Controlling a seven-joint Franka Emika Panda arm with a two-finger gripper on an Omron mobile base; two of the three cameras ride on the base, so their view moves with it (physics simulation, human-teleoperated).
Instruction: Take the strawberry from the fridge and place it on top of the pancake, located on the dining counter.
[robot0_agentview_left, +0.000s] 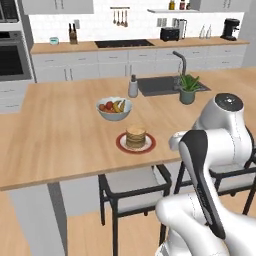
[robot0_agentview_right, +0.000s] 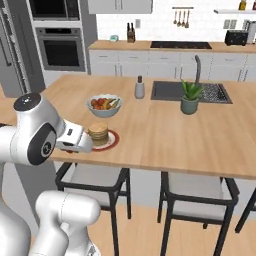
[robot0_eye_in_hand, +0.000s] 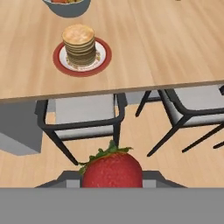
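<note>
Gripper (robot0_eye_in_hand: 112, 181) clamps strawberry (robot0_eye_in_hand: 112, 169); pancake (robot0_eye_in_hand: 79, 44) on plate (robot0_eye_in_hand: 104, 59); fruit in bowl (robot0_agentview_left: 114, 114).

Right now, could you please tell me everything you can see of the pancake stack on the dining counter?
The pancake stack is a tall, neat pile of round golden-brown pancakes, upright, its top bare. It sits in the middle of a small white plate with a red rim, which lies flat on the light-wood dining counter near the edge above a dark stool. A grey fruit bowl stands just behind it, apart. Only the plate touches the stack.
</note>
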